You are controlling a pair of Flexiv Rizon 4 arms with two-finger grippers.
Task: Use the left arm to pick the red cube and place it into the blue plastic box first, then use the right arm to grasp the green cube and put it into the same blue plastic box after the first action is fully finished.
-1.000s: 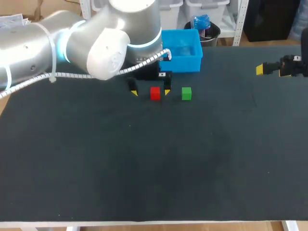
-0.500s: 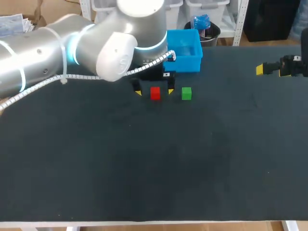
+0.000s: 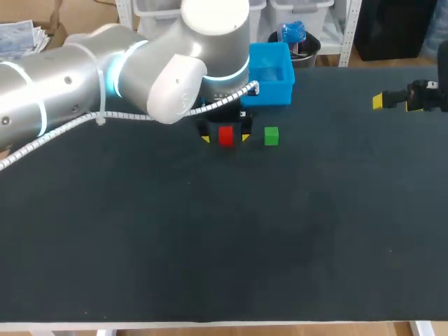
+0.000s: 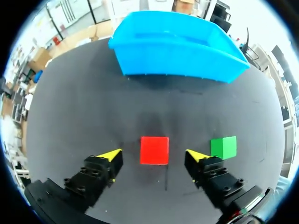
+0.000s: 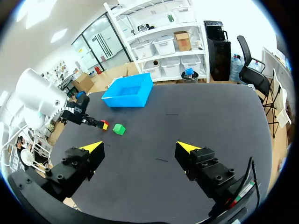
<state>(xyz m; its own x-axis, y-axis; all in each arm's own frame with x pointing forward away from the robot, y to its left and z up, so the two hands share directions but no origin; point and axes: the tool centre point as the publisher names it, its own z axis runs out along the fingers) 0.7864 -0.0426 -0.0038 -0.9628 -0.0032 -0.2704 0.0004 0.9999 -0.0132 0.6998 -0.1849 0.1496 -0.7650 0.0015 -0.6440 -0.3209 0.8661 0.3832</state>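
The red cube (image 3: 225, 135) (image 4: 154, 150) lies on the black table between the fingers of my left gripper (image 3: 225, 136) (image 4: 154, 154); a gap shows on each side, so the gripper is open around it. The green cube (image 3: 271, 136) (image 4: 224, 146) sits just beside the gripper's outer finger. Ahead of both stands the blue plastic box (image 3: 268, 73) (image 4: 177, 49). My right gripper (image 3: 392, 101) (image 5: 140, 147) hangs open over the table's far right, with nothing between its fingers; in its view the red cube (image 5: 104, 124), green cube (image 5: 119, 129) and box (image 5: 129, 96) lie far ahead.
The black table (image 3: 224, 238) stretches wide in front of the cubes. My left arm (image 3: 126, 70) crosses the far left part of the table and hides the box's left end.
My left gripper has moved right and come down around the red cube, and its fingers have drawn closer together. The right arm has stayed still.
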